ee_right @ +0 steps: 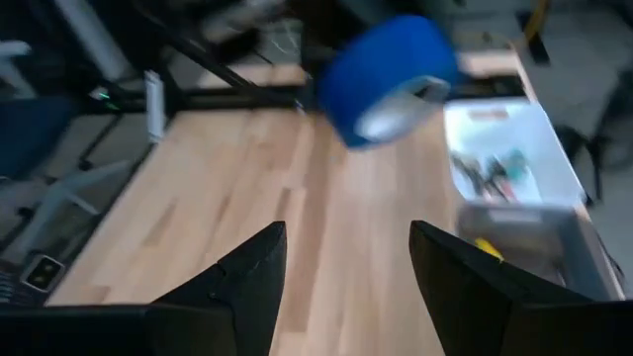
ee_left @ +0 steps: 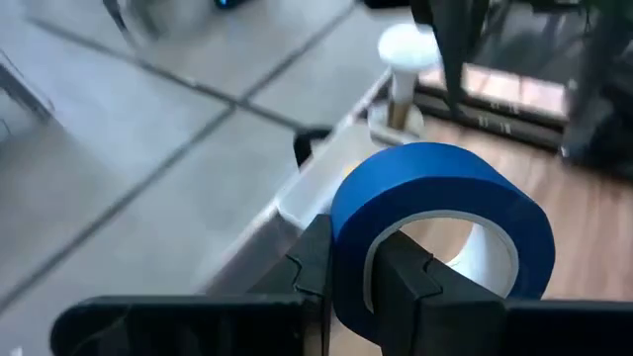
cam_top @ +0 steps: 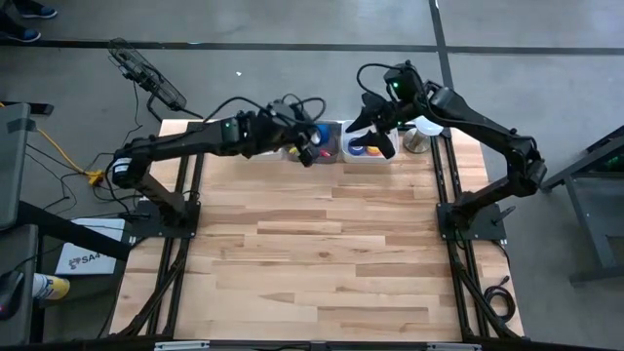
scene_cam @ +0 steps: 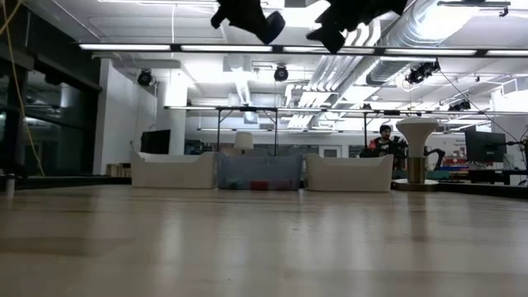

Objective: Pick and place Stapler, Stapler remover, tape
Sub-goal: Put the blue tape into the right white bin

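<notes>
The left gripper [ee_left: 358, 277] was clamped on a roll of blue tape [ee_left: 435, 213], one finger [ee_left: 315, 259] on the outside of the ring and the other through its open centre. In the high view this gripper [cam_top: 308, 148] was raised over the far edge of the table, near the row of bins, and the roll showed only as a small blue spot at its tip.

The right gripper [ee_right: 346, 262] had its fingers about half open and held nothing. Its wrist camera looked across the table [ee_right: 297, 198] at the blue tape [ee_right: 388, 79] hanging in the air in front of it. In the high view the right gripper [cam_top: 382, 132] hovered above the white bin [cam_top: 369, 156] on the right side, where some yellow and blue things lay.

As I judge it, the task was only partly done. One tape roll was lifted but not yet put down, and which bin it should go into I could not tell. The white bin [ee_right: 514, 158] in the right wrist view held several small items, too blurred to name. I could not find a stapler or a stapler remover with any certainty, so how much remained was unclear.
</notes>
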